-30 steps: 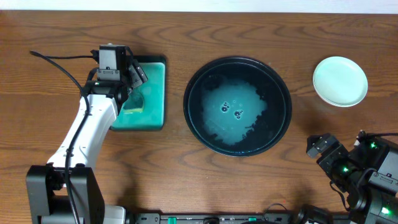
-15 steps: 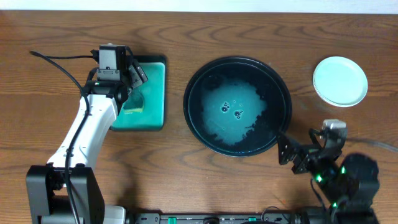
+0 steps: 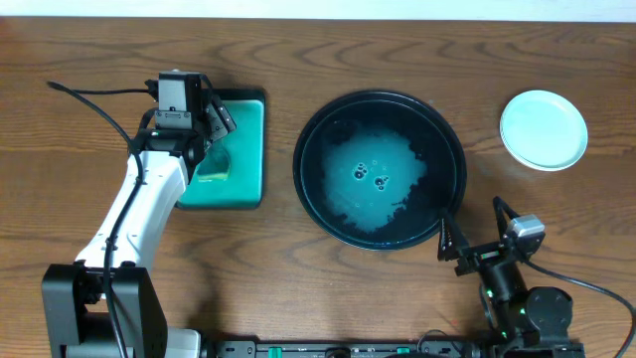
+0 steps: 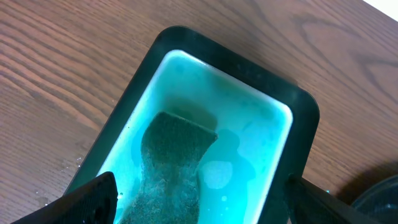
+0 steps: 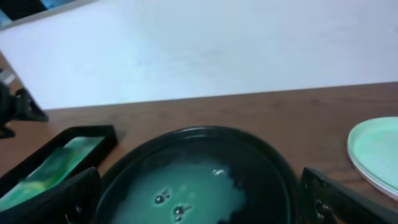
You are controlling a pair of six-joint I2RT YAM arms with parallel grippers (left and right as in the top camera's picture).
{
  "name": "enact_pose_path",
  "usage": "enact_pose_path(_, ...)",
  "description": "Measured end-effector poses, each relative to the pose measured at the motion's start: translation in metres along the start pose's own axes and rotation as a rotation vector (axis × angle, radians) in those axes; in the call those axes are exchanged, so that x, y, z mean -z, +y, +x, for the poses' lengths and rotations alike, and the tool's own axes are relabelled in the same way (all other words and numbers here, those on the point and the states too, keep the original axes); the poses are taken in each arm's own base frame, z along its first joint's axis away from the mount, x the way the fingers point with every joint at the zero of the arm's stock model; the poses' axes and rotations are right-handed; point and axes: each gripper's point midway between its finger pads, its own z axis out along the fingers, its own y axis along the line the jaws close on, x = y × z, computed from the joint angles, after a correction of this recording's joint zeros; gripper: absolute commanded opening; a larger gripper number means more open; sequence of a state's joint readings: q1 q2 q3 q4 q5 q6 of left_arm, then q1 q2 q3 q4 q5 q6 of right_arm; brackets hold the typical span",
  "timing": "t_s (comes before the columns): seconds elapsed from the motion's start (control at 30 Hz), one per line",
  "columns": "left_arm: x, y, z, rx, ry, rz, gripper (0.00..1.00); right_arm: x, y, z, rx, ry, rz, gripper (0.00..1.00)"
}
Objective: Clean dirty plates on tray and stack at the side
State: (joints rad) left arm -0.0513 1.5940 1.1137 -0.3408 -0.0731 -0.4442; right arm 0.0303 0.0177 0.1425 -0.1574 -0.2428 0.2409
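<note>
Stack of pale-mint plates on table, tray's 2 o'clock, well apart from rim. Black tray mid-table, teal liquid pooled inside. Left gripper fingers spread, above sponge in teal dish. Right gripper fingers spread, tray's 5 o'clock.

1. The right wrist view's right edge cuts off the plates.
2. The left wrist view's bottom edge cuts off the sponge.
3. Only a corner sliver of the tray shows there.
</note>
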Motion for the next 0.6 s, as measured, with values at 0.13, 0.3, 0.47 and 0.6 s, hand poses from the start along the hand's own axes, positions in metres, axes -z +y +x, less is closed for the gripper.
enact_pose_path(0.13, 0.000, 0.000, 0.000, 0.000, 0.000, 0.000, 0.86, -0.004, -0.011, 0.002, 0.006, -0.038, 0.044, 0.99)
enact_pose_path(0.3, 0.000, 0.000, 0.000, 0.000, 0.000, 0.000, 0.86, -0.006, -0.021, -0.002, 0.016, -0.105, 0.090, 0.99)
enact_pose_path(0.47, 0.000, 0.000, 0.000, 0.000, 0.000, 0.000, 0.86, -0.007, -0.031, 0.004, 0.014, -0.116, 0.132, 0.99)
enact_pose_path(0.6, 0.000, 0.000, 0.000, 0.000, 0.000, 0.000, 0.86, -0.007, -0.037, 0.008, 0.024, -0.106, 0.168, 0.99)
